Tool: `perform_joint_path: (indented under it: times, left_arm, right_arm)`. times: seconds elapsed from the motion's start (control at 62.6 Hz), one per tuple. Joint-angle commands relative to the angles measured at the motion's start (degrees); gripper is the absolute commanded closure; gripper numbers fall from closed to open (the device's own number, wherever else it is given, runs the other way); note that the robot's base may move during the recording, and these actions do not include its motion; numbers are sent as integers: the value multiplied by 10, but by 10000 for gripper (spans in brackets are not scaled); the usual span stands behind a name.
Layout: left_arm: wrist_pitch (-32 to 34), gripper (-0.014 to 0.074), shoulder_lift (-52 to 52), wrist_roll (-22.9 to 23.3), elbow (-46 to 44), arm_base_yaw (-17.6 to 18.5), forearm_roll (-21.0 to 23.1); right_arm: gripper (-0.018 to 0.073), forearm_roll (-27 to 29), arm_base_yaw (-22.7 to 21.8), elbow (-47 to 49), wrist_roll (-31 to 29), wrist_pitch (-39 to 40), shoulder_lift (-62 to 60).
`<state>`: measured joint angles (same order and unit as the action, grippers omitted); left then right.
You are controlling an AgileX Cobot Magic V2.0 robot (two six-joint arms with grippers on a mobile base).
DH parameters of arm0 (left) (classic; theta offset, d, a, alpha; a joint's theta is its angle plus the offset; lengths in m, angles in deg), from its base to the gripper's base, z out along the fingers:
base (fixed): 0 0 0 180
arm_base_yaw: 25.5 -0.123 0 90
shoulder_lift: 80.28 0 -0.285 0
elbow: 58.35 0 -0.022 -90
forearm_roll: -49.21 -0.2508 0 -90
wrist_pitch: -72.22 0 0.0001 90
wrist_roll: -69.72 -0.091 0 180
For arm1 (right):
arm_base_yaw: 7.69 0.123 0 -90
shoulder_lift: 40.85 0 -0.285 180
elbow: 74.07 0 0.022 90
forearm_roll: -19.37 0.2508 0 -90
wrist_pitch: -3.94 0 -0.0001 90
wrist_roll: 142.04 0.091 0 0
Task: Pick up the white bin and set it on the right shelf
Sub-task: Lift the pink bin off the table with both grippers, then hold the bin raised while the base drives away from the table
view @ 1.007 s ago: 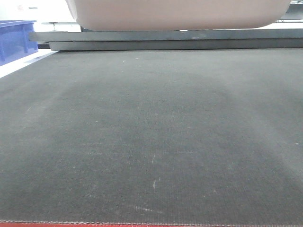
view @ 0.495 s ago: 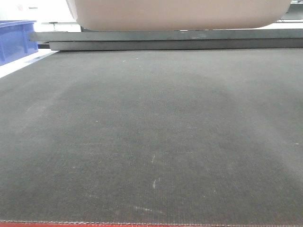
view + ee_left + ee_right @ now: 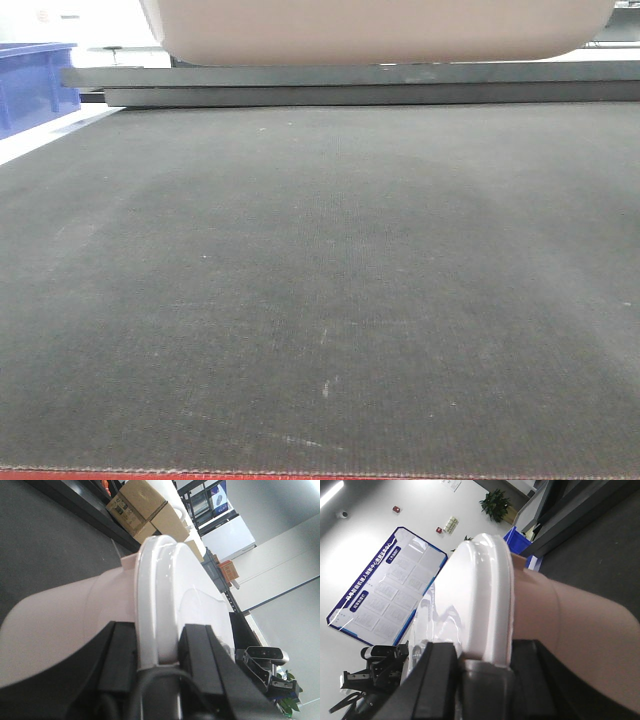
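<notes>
Currently | one white bin (image 3: pixel 380 30) | left pincer (image 3: pixel 159 632), right pincer (image 3: pixel 487 652): both clamp its rim

Ahead of the left gripper (image 3: pixel 157 652), past the far edge of a dark woven mat (image 3: pixel 45 545), brown cardboard boxes (image 3: pixel 142 505) stand stacked behind a dark ledge. An orange box (image 3: pixel 229 570) sits farther off beside a tall black upright. Ahead of the right gripper (image 3: pixel 487 666), a blue bin (image 3: pixel 520 537) sits by the mat's edge near a potted plant (image 3: pixel 495 502), and a blue-framed notice board (image 3: pixel 390 585) hangs on the white wall off to that gripper's side.
</notes>
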<state>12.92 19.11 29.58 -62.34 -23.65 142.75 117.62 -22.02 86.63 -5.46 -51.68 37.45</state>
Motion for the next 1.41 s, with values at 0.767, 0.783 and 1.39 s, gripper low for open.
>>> perform_joint_path:
  times: [0.767,0.783,1.39]
  left_arm:
    - [-154,722,-23,-24,-19,35,-8]
    - [-154,722,-23,-24,-19,35,-8]
    - [-154,722,-23,-24,-19,35,-8]
  right_arm:
    - [501,106,20,29,3,-127,-24]
    - [501,106,20,29,3,-124,-24]
    - [501,106,20,29,3,-14,-24]
